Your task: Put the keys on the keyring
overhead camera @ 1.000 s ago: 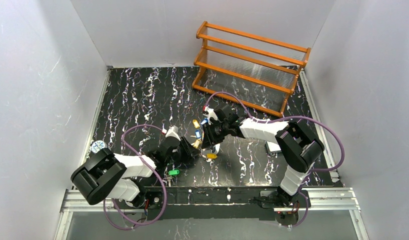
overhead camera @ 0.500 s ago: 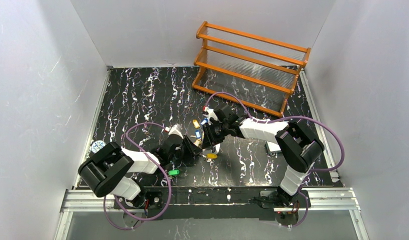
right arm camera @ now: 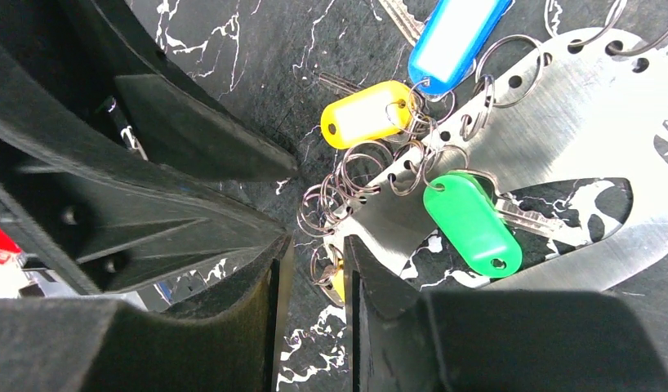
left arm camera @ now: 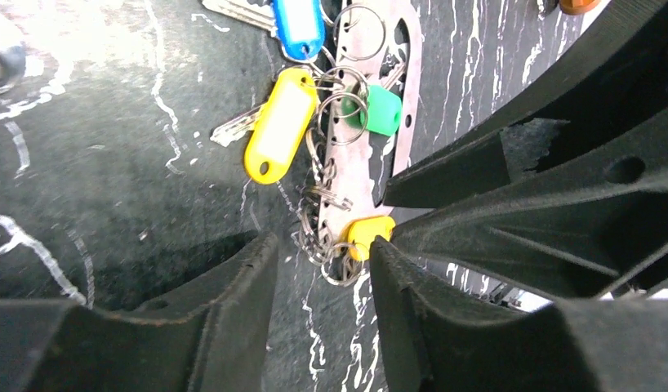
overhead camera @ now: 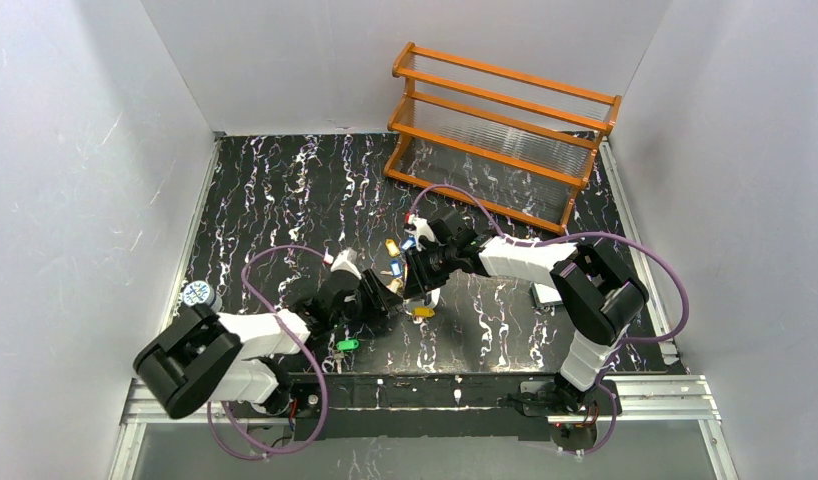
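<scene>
Keyring (right arm camera: 559, 122) lies flat mid-table, between the two grippers. Keys (right arm camera: 367, 114) with yellow, blue and green heads hang from small rings along its edge. Right gripper (right arm camera: 313, 253): jaws narrow, at one end of the keyring, not clamped on it. Left gripper (left arm camera: 318, 269): jaws apart, straddling the ring cluster, gripping nothing. Fingertips crowd each other. Table (overhead camera: 275, 200) offers room left and far; rack (overhead camera: 500, 130) stands well apart.

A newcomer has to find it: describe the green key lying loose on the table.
Start from the black marbled table and go to its near edge, just right of the left arm. The green key lies alone there, whereas the other green key sits among rings at the keyring farther back.
</scene>
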You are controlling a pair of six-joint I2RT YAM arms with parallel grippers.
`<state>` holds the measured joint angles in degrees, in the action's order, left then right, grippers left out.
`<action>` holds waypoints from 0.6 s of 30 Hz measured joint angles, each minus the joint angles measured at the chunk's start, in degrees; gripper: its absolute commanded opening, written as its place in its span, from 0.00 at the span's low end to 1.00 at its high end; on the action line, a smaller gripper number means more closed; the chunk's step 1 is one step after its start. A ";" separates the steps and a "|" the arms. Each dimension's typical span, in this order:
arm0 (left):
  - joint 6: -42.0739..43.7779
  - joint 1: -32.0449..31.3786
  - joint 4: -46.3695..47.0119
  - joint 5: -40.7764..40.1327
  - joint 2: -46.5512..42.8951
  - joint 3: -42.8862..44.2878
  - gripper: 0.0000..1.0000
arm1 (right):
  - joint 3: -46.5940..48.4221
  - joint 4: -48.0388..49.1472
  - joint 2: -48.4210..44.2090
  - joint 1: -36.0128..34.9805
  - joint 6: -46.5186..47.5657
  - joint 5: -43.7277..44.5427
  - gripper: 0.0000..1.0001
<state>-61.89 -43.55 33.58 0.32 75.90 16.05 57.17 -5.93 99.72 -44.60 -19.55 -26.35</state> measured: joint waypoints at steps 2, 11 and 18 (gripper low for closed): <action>0.46 0.00 -3.19 -1.09 -3.17 -0.26 0.47 | 0.00 0.00 0.00 -0.24 0.24 -0.02 0.38; 5.16 0.22 -23.61 -9.35 -18.88 0.22 0.48 | 2.10 -2.84 0.76 -5.44 2.32 5.35 0.41; 7.08 0.28 -32.79 -13.29 -24.15 0.81 0.48 | 7.48 -6.67 3.82 -9.64 3.32 14.08 0.44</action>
<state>-54.81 -43.27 0.80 -12.97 51.75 16.86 64.64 -12.60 103.55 -54.24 -16.23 -12.27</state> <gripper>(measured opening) 0.478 0.434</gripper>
